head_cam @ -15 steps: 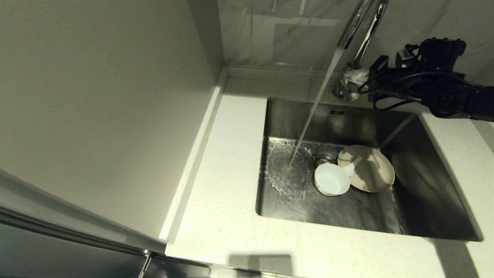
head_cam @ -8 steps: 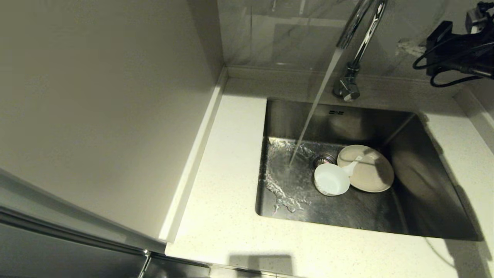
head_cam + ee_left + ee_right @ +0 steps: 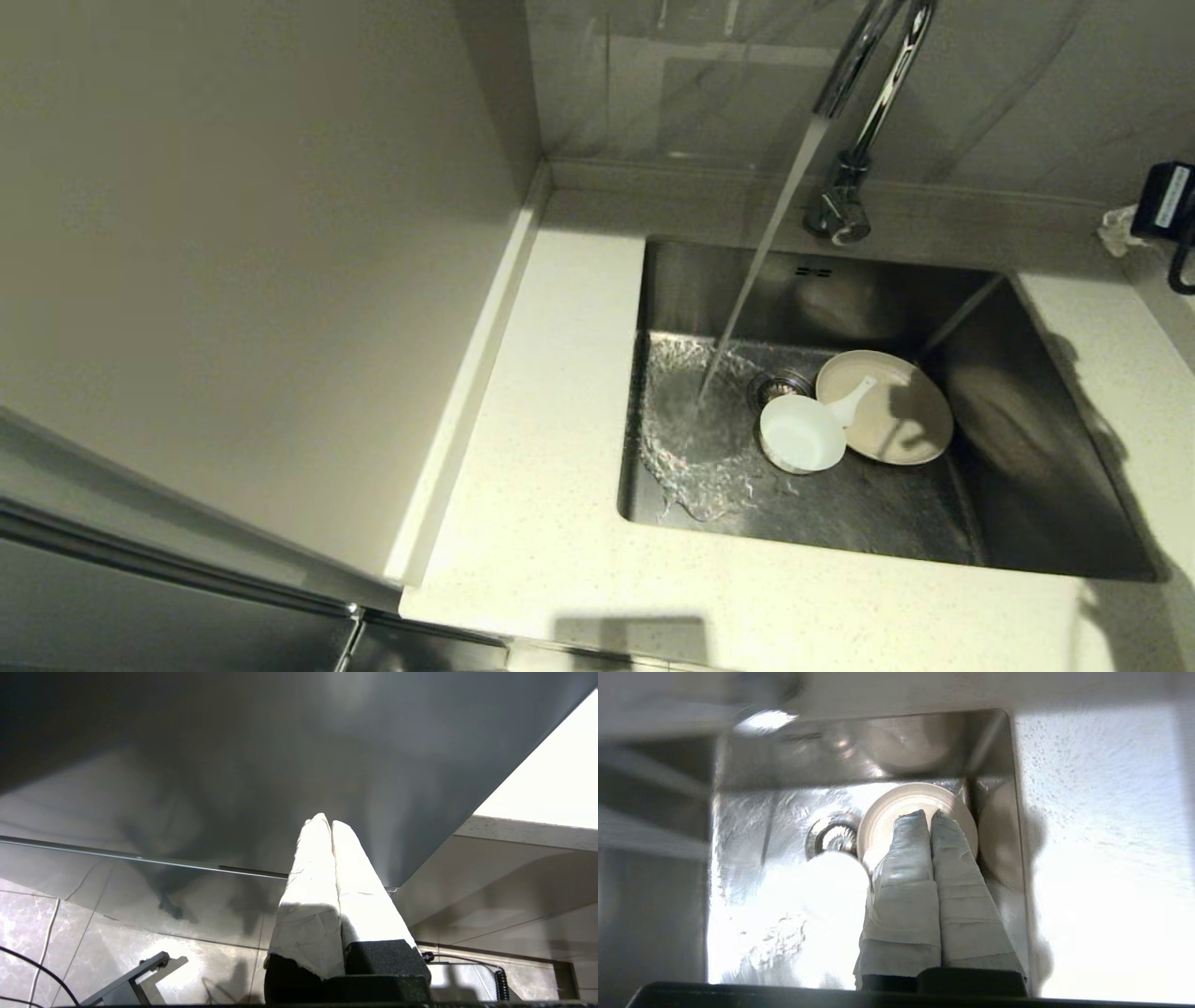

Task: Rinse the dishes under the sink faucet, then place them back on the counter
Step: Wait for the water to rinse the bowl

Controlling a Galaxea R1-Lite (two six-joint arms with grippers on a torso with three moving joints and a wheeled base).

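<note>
We have the tap (image 3: 864, 93) running, but nothing is rinsed yet. Our right pincer (image 3: 930, 814), closed and empty, hangs above the sink (image 3: 1046, 523); the plate (image 3: 896, 807) lies below its tips, bowl (image 3: 801, 433) and spoon (image 3: 854, 397) alongside. Our left pincer (image 3: 325, 820), closed and empty, sits parked off to the side.

This is a home kitchen. A steel sink (image 3: 1027, 448) is set into a pale speckled stone surface (image 3: 551, 523) with a low raised rim along the back. A tall chrome tap (image 3: 864, 103) arches over the basin and water runs from it onto the sink floor beside a round drain (image 3: 780, 383). A bowl (image 3: 801, 434), a spoon (image 3: 854, 399) and a plate (image 3: 901, 425) lie in the basin. Marbled wall tiles (image 3: 709, 75) stand behind the tap, and a plain cabinet side (image 3: 233, 280) rises on the left.
</note>
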